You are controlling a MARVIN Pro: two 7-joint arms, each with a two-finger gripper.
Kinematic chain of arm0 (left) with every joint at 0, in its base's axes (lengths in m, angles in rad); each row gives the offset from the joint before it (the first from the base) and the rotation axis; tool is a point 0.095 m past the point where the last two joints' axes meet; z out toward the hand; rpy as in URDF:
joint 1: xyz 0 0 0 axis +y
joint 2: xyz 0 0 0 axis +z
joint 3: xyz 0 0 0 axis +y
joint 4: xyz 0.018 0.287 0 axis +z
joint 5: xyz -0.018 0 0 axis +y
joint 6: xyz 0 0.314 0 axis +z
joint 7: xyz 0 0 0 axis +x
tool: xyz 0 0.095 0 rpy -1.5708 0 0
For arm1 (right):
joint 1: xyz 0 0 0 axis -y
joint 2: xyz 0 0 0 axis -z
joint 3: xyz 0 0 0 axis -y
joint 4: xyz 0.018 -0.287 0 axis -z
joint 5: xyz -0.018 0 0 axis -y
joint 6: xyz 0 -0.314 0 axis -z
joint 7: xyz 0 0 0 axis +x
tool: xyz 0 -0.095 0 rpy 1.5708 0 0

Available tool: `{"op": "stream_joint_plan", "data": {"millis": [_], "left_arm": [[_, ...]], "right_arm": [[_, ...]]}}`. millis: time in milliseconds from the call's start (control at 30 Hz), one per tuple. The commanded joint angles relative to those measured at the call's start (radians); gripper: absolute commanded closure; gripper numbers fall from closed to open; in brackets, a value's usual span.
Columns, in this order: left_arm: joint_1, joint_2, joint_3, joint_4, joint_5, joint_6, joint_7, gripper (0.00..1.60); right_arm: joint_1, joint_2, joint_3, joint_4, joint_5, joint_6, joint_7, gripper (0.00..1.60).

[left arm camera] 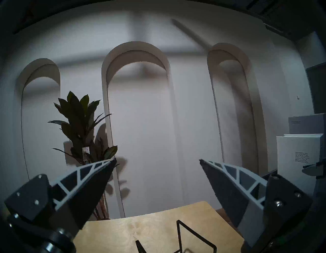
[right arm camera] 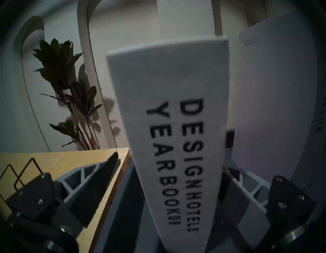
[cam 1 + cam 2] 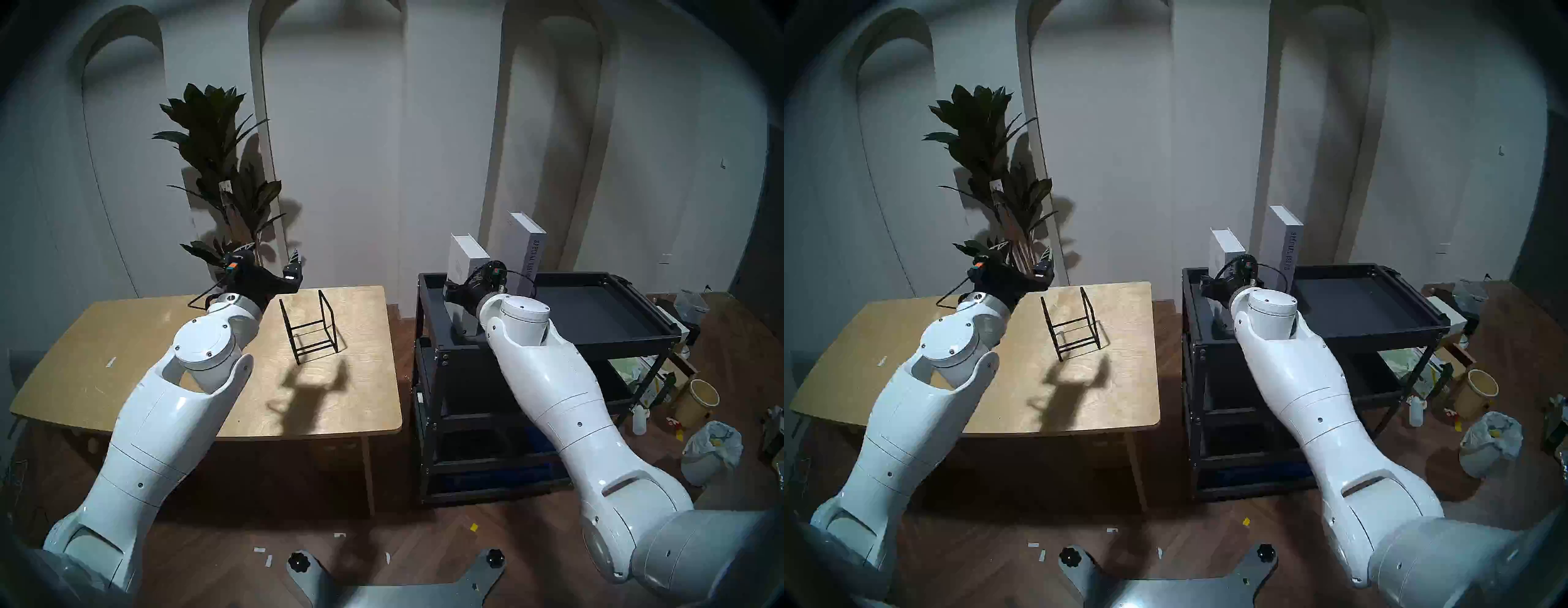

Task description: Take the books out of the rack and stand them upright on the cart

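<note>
Books point(image 3: 494, 259) upright on cart point(image 3: 594, 314); rack point(image 3: 309, 325) empty on table point(image 3: 127, 339).

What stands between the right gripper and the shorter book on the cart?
Nothing visible. The right gripper is open and the shorter book stands upright on the cart, its spine directly between the fingers. The taller book stands beside it, off to the right, not in the path.

- Left arm point(image 3: 169, 407) and right arm point(image 3: 564, 395): glossy white rounded shells, small dark screws.
- Black wrists, looped black cables.
- End effector fingers point(image 1: 88, 178): grey trussed ribs, black pads.
</note>
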Motion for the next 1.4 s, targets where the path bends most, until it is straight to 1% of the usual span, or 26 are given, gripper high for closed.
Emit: {"op": "stream_joint_plan", "data": {"millis": [0,67,100,133,267,300,333,500,533,667,733,767,833,867,933,1000,1033,1100,1300,1333,1367], "left_arm": [[-0.015,0.004,-0.02,-0.004,-0.007,-0.019,-0.004,0.0],[-0.013,0.005,-0.024,-0.001,-0.012,-0.021,-0.006,0.0],[-0.012,0.006,-0.026,0.001,-0.016,-0.022,-0.007,0.0],[-0.011,0.007,-0.028,0.002,-0.017,-0.023,-0.007,0.0],[-0.007,0.008,-0.037,0.013,-0.029,-0.027,-0.011,0.0],[-0.007,0.009,-0.038,0.017,-0.03,-0.027,-0.011,0.0],[-0.007,0.009,-0.039,0.02,-0.033,-0.029,-0.012,0.0],[-0.005,0.007,-0.04,0.039,-0.037,-0.036,-0.01,0.0],[-0.005,0.006,-0.039,0.044,-0.039,-0.038,-0.01,0.0],[-0.004,0.004,-0.034,0.06,-0.039,-0.044,-0.011,0.0],[-0.006,-0.002,-0.025,0.077,-0.039,-0.049,-0.013,0.0],[-0.008,-0.006,-0.024,0.083,-0.041,-0.052,-0.013,0.0],[-0.013,-0.011,-0.021,0.094,-0.041,-0.059,-0.014,0.0],[-0.016,-0.013,-0.02,0.099,-0.04,-0.062,-0.015,0.0],[-0.021,-0.02,-0.02,0.108,-0.04,-0.069,-0.014,0.0],[-0.027,-0.023,-0.023,0.116,-0.039,-0.074,-0.011,0.0],[-0.032,-0.025,-0.026,0.122,-0.038,-0.078,-0.01,0.0],[-0.04,-0.024,-0.033,0.127,-0.037,-0.082,-0.01,0.0],[-0.047,-0.018,-0.053,0.134,-0.044,-0.092,-0.019,0.0],[-0.047,-0.017,-0.056,0.135,-0.046,-0.094,-0.02,0.0],[-0.046,-0.017,-0.059,0.135,-0.046,-0.097,-0.021,0.0]], "right_arm": [[0.006,-0.004,0.025,-0.114,0.002,-0.03,-0.022,0.0],[0.004,-0.005,0.036,-0.137,0.005,-0.033,-0.033,0.0],[-0.013,-0.001,0.044,-0.184,0.01,-0.028,-0.042,0.0],[0.002,-0.006,0.045,-0.163,0.01,-0.037,-0.04,0.0],[-0.003,-0.011,0.054,-0.23,0.017,-0.041,-0.053,0.0],[0.006,-0.015,0.055,-0.227,0.018,-0.046,-0.053,0.0],[0.0,-0.015,0.056,-0.253,0.019,-0.044,-0.059,0.0],[0.019,-0.029,0.06,-0.313,0.03,-0.063,-0.062,0.0],[0.016,-0.031,0.06,-0.338,0.032,-0.064,-0.063,0.0],[0.019,-0.041,0.05,-0.363,0.043,-0.078,-0.047,0.0],[-0.002,-0.041,0.043,-0.406,0.049,-0.083,-0.042,0.0],[-0.011,-0.041,0.046,-0.406,0.053,-0.087,-0.041,0.0],[-0.047,-0.029,0.052,-0.448,0.055,-0.084,-0.047,0.0],[-0.056,-0.026,0.056,-0.442,0.057,-0.087,-0.048,0.0],[-0.099,-0.013,0.069,-0.484,0.063,-0.085,-0.053,0.0],[-0.128,-0.001,0.081,-0.501,0.066,-0.085,-0.055,0.0],[-0.158,0.008,0.091,-0.535,0.069,-0.081,-0.059,0.0],[-0.161,0.024,0.101,-0.536,0.072,-0.075,-0.063,0.0],[-0.256,0.058,0.146,-0.627,0.101,-0.064,-0.067,0.0],[-0.254,0.062,0.15,-0.624,0.107,-0.063,-0.066,0.0],[-0.282,0.067,0.16,-0.651,0.114,-0.063,-0.064,0.0]]}}
